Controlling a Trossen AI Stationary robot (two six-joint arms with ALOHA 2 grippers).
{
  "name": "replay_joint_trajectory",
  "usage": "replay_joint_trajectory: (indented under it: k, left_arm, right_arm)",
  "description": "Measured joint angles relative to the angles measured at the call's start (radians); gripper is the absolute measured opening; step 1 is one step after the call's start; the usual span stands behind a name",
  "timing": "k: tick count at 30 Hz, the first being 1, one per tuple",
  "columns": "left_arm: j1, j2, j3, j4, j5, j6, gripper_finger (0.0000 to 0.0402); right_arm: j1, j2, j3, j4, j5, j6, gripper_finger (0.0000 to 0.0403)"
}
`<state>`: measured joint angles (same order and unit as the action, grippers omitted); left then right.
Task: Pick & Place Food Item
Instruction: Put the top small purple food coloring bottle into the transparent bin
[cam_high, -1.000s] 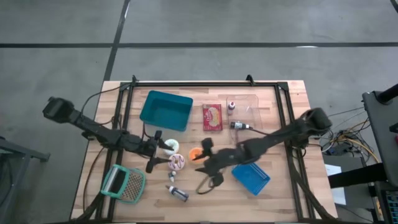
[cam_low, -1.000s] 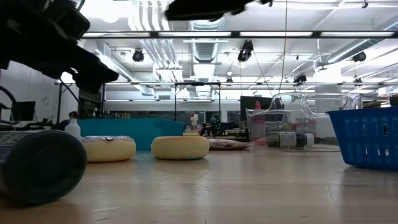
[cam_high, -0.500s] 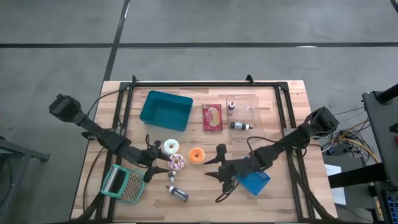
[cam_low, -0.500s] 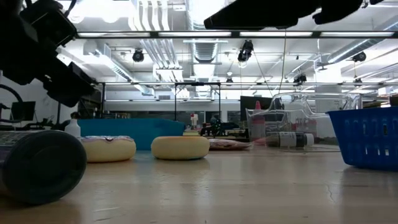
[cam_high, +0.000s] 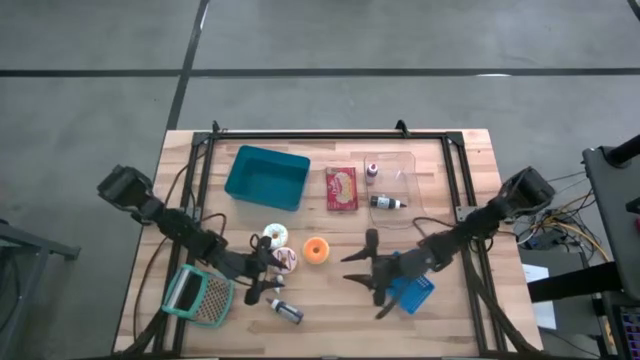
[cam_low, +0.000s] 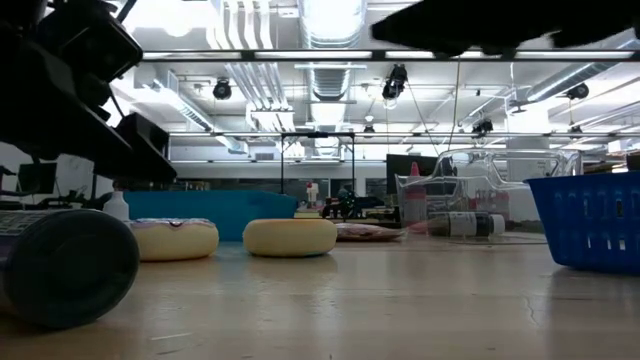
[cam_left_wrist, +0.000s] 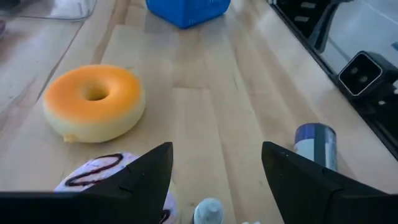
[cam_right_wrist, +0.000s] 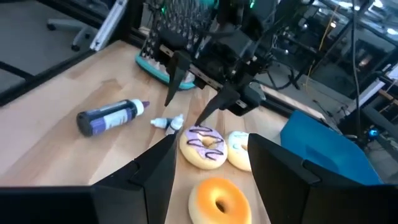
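Hovering apart above the tabletop (cam_high: 450, 300), both pincers stood released and empty: the left pincer (cam_high: 262, 283) beside the purple-iced doughnut (cam_high: 286, 260), the right pincer (cam_high: 365, 273) near the blue basket (cam_high: 412, 293). Nothing seemed picked up yet; next, one pincer would need to drop over the orange doughnut (cam_high: 316, 250).

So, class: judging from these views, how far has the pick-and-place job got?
Nothing looks placed yet: the teal bin shows no food inside. Nothing is in hand; the left gripper and right gripper are open and empty. The orange donut and both frosted donuts remain on the table.
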<state>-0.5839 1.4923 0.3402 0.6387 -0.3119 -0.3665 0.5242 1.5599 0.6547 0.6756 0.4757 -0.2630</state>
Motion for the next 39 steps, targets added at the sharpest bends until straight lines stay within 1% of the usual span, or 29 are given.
replay_joint_trajectory:
  k: [5,10,13,16,21,24,27,34,39]
  left_arm:
    - [-0.021,-0.006,-0.002,-0.003,-0.003,-0.006,0.0252]
    - [-0.036,0.005,-0.008,-0.005,-0.004,-0.041,0.0252]
    - [-0.046,0.001,-0.018,-0.010,-0.029,-0.068,0.0252]
    - [-0.058,-0.001,-0.027,-0.009,-0.053,-0.080,0.0252]
    - [-0.068,0.001,-0.036,-0.006,-0.057,-0.113,0.0252]
    - [-0.074,0.002,-0.036,-0.008,-0.064,-0.125,0.0252]
    - [-0.078,0.002,-0.037,-0.011,-0.094,-0.130,0.0252]
    - [-0.082,0.003,-0.045,-0.012,-0.108,-0.163,0.0250]
    - [-0.089,0.004,-0.047,-0.012,-0.107,-0.166,0.0234]
  right_arm:
    - [0.042,-0.194,-0.130,-0.007,-0.035,0.029,0.0194]
    - [0.089,-0.405,-0.262,-0.009,-0.037,0.058,0.0194]
    - [0.114,-0.515,-0.322,-0.006,-0.034,0.061,0.0194]
    - [0.134,-0.607,-0.377,-0.014,-0.031,0.066,0.0194]
    - [0.148,-0.726,-0.451,-0.040,-0.030,0.087,0.0194]
    - [0.148,-0.768,-0.481,-0.045,-0.020,0.099,0.0194]
    - [0.148,-0.784,-0.492,-0.043,-0.002,0.099,0.0194]
    - [0.148,-0.771,-0.486,-0.045,0.018,0.098,0.0194]
    - [0.147,-0.748,-0.478,-0.046,0.028,0.098,0.0194]
